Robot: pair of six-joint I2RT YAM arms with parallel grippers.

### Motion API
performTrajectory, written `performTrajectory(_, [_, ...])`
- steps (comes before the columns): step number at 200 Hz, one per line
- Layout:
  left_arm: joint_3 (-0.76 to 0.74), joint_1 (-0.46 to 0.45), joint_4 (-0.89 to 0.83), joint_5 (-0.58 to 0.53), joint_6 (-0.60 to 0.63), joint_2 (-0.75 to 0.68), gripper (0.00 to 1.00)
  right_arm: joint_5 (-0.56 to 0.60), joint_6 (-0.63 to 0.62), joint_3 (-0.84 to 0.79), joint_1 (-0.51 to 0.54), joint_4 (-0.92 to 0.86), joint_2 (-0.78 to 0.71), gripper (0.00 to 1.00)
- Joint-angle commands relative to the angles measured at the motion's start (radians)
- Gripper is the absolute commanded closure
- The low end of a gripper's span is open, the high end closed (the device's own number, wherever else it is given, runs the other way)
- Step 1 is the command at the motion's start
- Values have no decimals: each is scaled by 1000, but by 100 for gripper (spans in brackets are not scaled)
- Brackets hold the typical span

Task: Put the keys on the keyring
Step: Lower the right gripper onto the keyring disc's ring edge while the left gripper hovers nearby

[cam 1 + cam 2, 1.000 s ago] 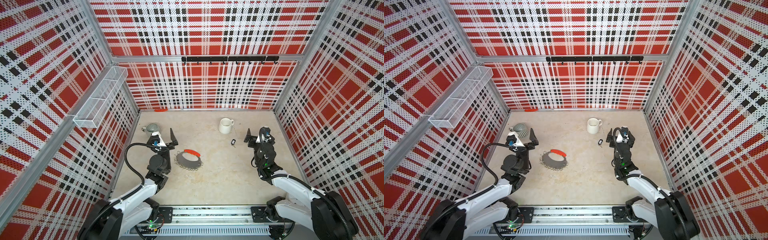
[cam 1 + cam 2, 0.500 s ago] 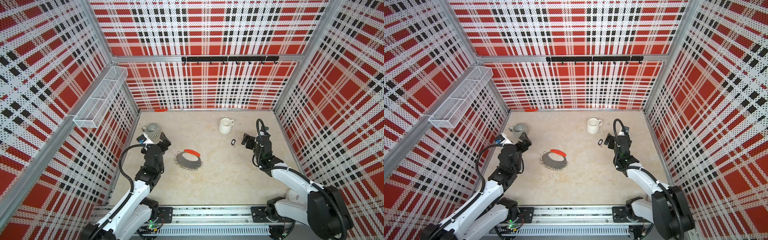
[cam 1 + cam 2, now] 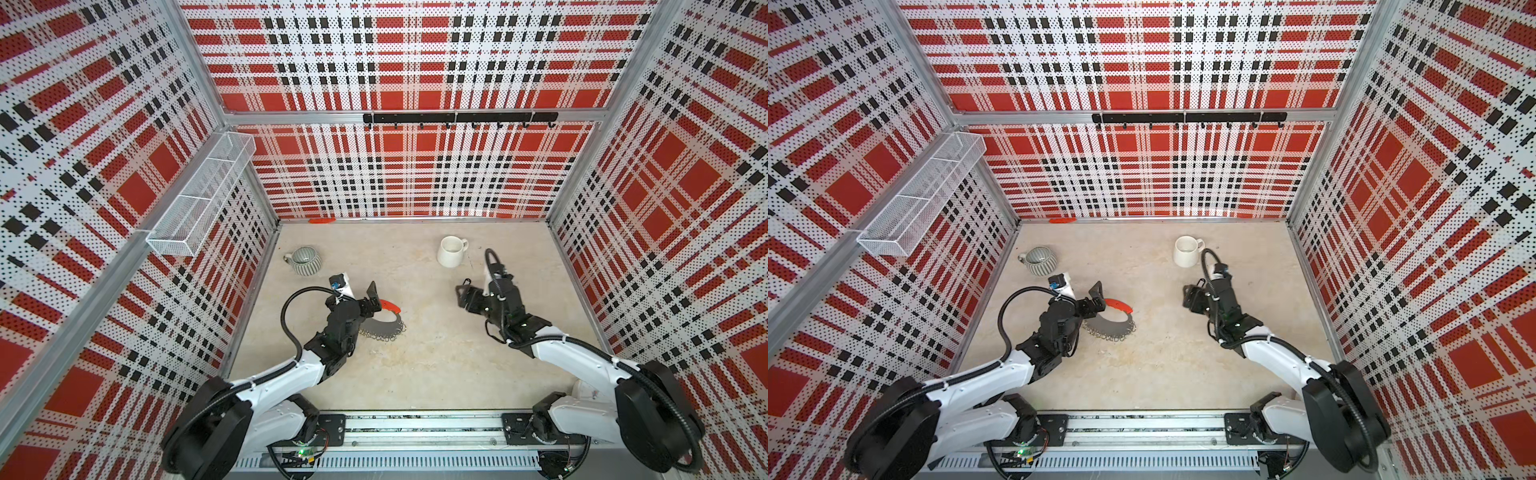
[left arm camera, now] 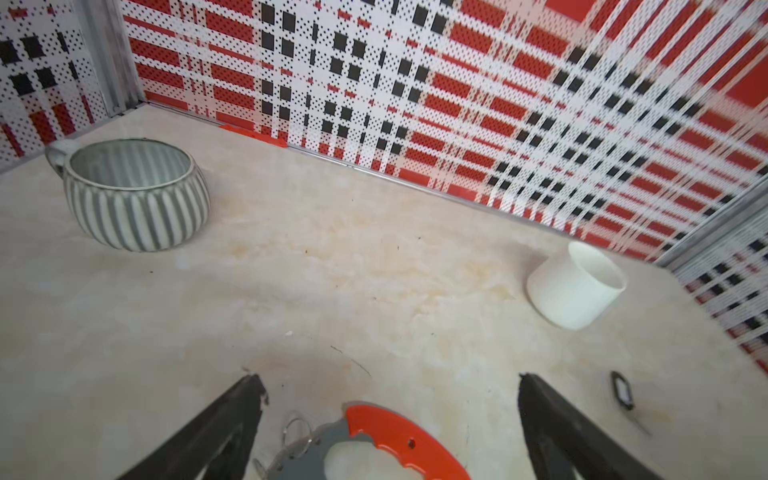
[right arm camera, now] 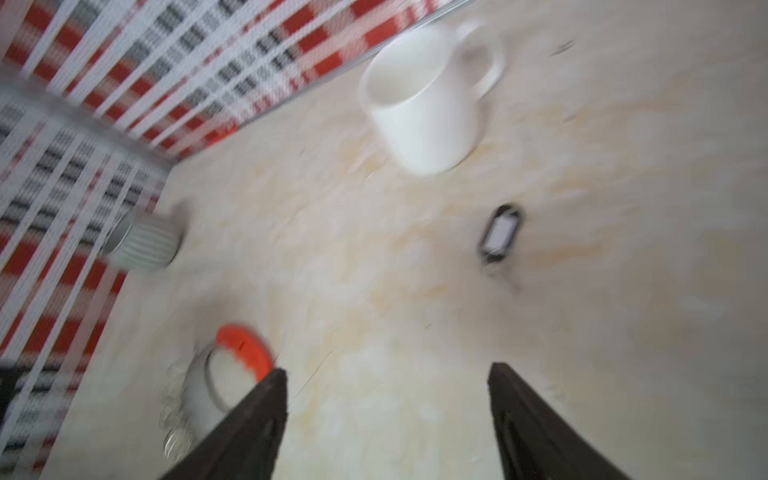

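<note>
You are at the pick-up step: the keys (image 5: 500,232) lie on the table (image 5: 415,311) near the white mug (image 5: 419,104), the keyring (image 4: 395,432) farther from it, your left gripper (image 4: 390,378) and right gripper (image 5: 386,368) spread and empty, so next pinch the keys.

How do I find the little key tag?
Find the white mug at the back of the beige table. Nearer the robot from it lies the key tag. It's a tiny black rectangle with a pale window, unlike the big grey-and-orange keyring.
</note>
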Motion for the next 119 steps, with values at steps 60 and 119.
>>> performTrajectory(60, [-12,54,12,4,-69,-4,2,-260,43,194,218,90,348,54])
performTrajectory(119, [-21,53,25,-8,-66,-10,2,-308,-49,271,226,-13,461,69])
